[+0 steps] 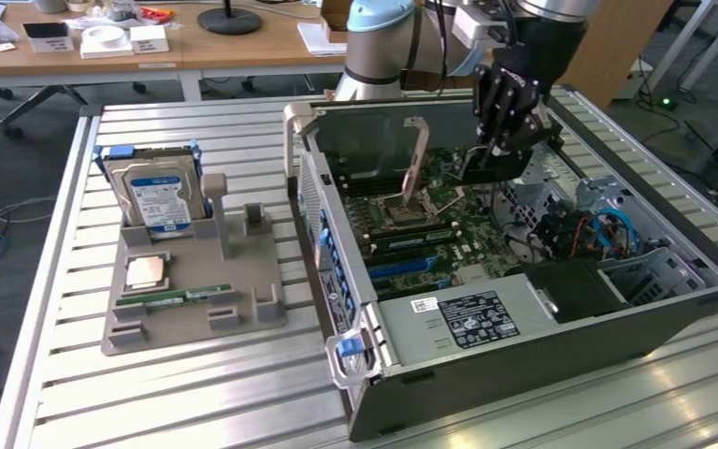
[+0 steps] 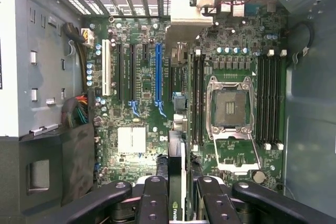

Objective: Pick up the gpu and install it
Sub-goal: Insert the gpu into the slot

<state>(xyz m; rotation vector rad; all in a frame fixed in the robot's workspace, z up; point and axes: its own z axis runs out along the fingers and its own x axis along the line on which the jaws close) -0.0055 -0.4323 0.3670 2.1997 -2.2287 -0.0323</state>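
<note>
Step in hand: carry and line-up, as I judge it. Pick is done, install is not.

- Gripper [image 1: 499, 150] hangs inside the open case [image 1: 522, 346], fingers closed on the gpu [image 1: 481, 170], one on each flat side.
- Wrist view: the gpu [image 2: 178, 153] runs edge-on straight out ahead of the gripper [image 2: 181, 198], metal end bracket at the far end, toward the rear slot openings.
- Card looks clear of the motherboard [image 2: 147, 87] below the hand, not seated. It rides well above the table top.
- Card's line falls between the blue slot [image 2: 157, 72] and the memory slots [image 2: 198, 98], just beside the blue one, on its side toward the open CPU socket [image 2: 230, 106].

Next move, my reading: shift the hand sideways away from the socket until the card edge sits over the blue slot. Keep the card upright and the bracket square to the rear openings, then press straight down.
</note>
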